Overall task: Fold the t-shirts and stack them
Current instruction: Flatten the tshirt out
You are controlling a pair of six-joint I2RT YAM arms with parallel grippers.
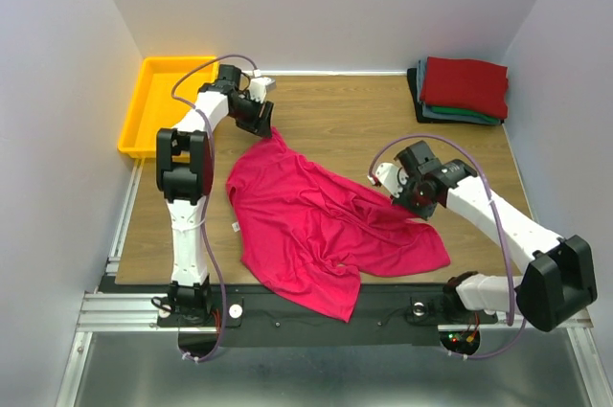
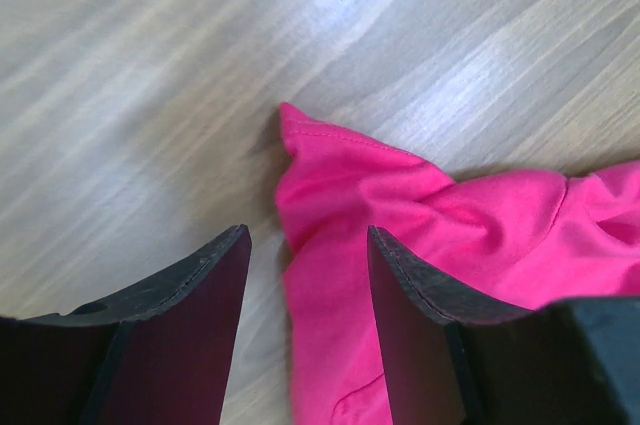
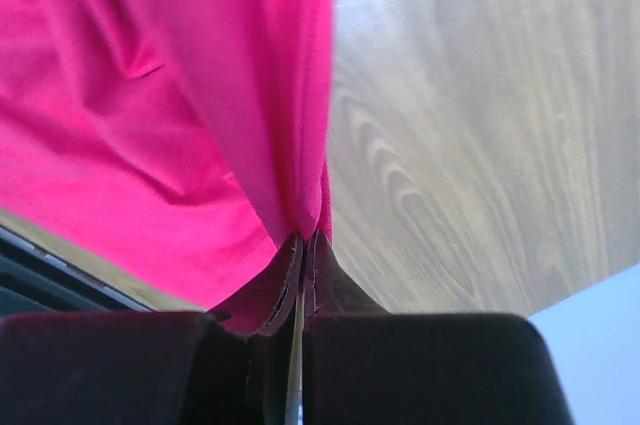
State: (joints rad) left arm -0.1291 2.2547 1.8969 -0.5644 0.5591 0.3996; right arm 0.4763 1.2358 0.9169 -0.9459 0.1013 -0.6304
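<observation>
Midway through a fold-and-stack job: four shirts are done and one is not yet folded. At the far right corner of the pale wood-grain table (image 1: 364,120), a neat stack of folded t-shirts (image 1: 465,91) sits squared up, a dark red rectangle (image 1: 466,81) on top, a teal-green layer (image 1: 460,116) beneath it, then a blue one and a dark grey one (image 1: 418,91) showing at the left edge. The bright crimson short-sleeved t-shirt (image 1: 316,225) lies unfolded across the middle of the table, rumpled, its near hem hanging over the table's front edge.

The left gripper (image 2: 308,235) stands with its jaws apart over the shirt's far corner; the stitched hem lies flat on the wood between and just beyond the dark, matte finger pads (image 2: 205,275), with nothing clamped. The right gripper (image 3: 303,240) is pinched tight on the shirt's right-hand edge, the thin knit gathered into soft vertical folds that run up from the closed fingers.

By the look of it, the whole fold of this last garment is left to do: flattening, folding sleeves and body, then setting it on the stack. The cloth is light, limp and creased; the table is smooth and faintly glossy. A yellow plastic tray (image 1: 144,129) rests at the far left corner.
</observation>
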